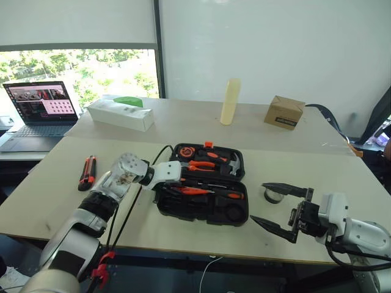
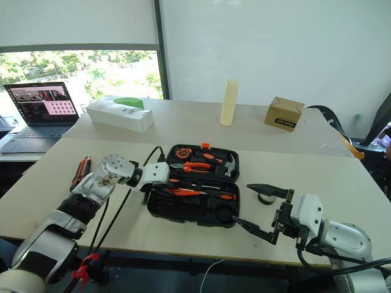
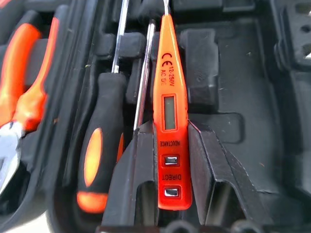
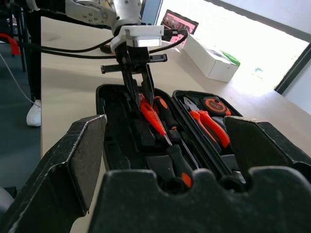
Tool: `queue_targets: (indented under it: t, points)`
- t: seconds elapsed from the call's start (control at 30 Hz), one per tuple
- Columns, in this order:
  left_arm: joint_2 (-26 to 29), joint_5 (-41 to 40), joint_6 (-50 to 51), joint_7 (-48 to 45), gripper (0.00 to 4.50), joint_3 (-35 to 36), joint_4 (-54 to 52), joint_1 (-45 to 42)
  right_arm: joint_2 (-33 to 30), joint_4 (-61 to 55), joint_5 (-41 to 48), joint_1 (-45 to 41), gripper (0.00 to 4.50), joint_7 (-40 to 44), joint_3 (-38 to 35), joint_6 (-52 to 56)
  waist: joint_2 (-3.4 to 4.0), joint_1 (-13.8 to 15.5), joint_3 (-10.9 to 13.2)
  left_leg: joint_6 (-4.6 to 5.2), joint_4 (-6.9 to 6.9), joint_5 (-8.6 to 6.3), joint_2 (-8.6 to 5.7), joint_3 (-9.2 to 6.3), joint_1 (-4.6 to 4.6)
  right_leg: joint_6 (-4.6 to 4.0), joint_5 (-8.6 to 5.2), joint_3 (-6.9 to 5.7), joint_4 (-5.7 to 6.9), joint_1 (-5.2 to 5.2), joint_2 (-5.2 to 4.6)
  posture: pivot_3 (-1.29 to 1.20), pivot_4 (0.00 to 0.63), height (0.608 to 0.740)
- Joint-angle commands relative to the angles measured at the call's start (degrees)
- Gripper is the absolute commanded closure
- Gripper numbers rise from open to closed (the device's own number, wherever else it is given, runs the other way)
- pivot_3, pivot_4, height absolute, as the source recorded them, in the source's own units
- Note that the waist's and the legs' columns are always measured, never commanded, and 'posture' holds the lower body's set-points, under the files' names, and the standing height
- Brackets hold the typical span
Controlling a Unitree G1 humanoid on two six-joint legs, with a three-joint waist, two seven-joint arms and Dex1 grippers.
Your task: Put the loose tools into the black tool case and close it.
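While the right gripper [image 1: 276, 207] hangs with jaws wide and empty at the near table edge, the left gripper [image 4: 137, 90] pinches a slim orange tester screwdriver [image 3: 170, 114] over the open flat black plastic tool case [image 1: 204, 207]. I'd line it up with a free slot first. Orange-and-black utility knife [image 1: 88, 171] waits farther left.

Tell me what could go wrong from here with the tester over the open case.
The left gripper holds the orange tester over the case beside a seated screwdriver; released off its slot, it could lie across that screwdriver and block the lid. The knife and tape roll lie outside the case, so closing now would leave them out.
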Motion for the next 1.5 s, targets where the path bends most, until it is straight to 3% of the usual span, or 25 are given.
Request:
queue_targets:
  t: [0.03, 0.5, 0.87, 0.9, 1.03, 1.33, 1.43, 1.5]
  points:
    - [0.13, 2.40, -2.38, -1.63, 4.06, -0.89, 1.55, -1.50, -0.80, -2.70, 1.42, 0.38, 0.00, -0.92, -1.79, 0.54, -0.01, 0.07, 0.00, 0.01, 0.00, -0.01, 0.00, -0.01, 0.00, 0.01, 0.00, 0.00, 0.00, 0.01, 0.00, 0.00, 0.150, 0.740]
    - [1.51, 9.85, -0.45, -1.06, 4.06, -2.19, 1.90, -1.67, -0.35, -2.96, 0.52, 0.42, 0.00, -2.38, -1.33, 0.30, 0.00, -0.03, 0.00, 0.08, 0.09, -0.05, 0.00, -0.16, 0.15, 0.05, -0.01, 0.06, 0.11, 0.12, -0.02, 0.00, 0.150, 0.740]
    - [2.94, 10.47, 1.02, -1.50, 4.06, -1.48, -1.59, 0.42, -0.11, -2.13, 0.21, 0.16, 0.00, -1.88, -0.67, -0.33, 0.01, -0.55, -0.01, 0.07, 0.10, -0.04, 0.02, -0.17, 0.28, 0.02, 0.00, 0.14, 0.28, 0.14, 0.02, 0.00, 0.150, 0.740]
    - [2.97, 10.29, 1.15, -1.96, 3.26, -1.53, -1.98, 0.64, -0.09, -1.97, 0.18, 0.09, 0.00, -1.79, -0.59, -0.41, 0.01, -0.56, -0.01, 0.07, 0.10, -0.04, 0.02, -0.17, 0.28, 0.02, 0.00, 0.13, 0.28, 0.14, 0.02, 0.00, 0.150, 0.740]
    - [0.91, 5.80, 1.06, -0.96, 2.02, 2.05, -3.80, 0.74, -0.12, -1.28, 0.21, -0.20, 0.00, -1.30, -0.49, -0.61, 0.01, -0.68, -0.01, 0.07, 0.09, -0.04, 0.02, -0.16, 0.28, 0.02, 0.00, 0.15, 0.28, 0.12, 0.01, 0.00, 0.150, 0.740]
    - [1.15, -1.88, 4.25, -5.15, 2.02, 6.51, -8.39, 0.88, 0.01, 0.01, 0.10, -0.77, 0.00, -0.31, -0.03, -0.84, 0.01, 0.03, 0.00, 0.12, 0.21, -0.07, 0.01, -0.16, 0.05, 0.07, -0.02, 0.09, 0.14, 0.05, -0.01, 0.00, 0.150, 0.740]
    - [0.39, -1.17, 3.39, -2.88, 2.69, 6.59, -7.07, 1.77, 0.41, 0.15, -0.14, -1.02, 0.00, -0.36, 0.54, -0.95, 0.01, 0.10, 0.00, 0.13, 0.22, -0.08, 0.00, -0.17, 0.06, 0.09, -0.03, 0.09, 0.13, 0.08, -0.02, 0.00, 0.150, 0.740]
    - [-0.53, -0.73, 4.27, -0.60, 3.61, 6.79, -5.55, 1.95, 0.62, 0.11, -0.19, -1.05, 0.00, -0.42, 0.89, -1.02, 0.00, 0.11, 0.00, 0.13, 0.24, -0.08, -0.01, -0.17, 0.06, 0.09, -0.03, 0.09, 0.14, 0.09, -0.02, 0.00, 0.150, 0.740]
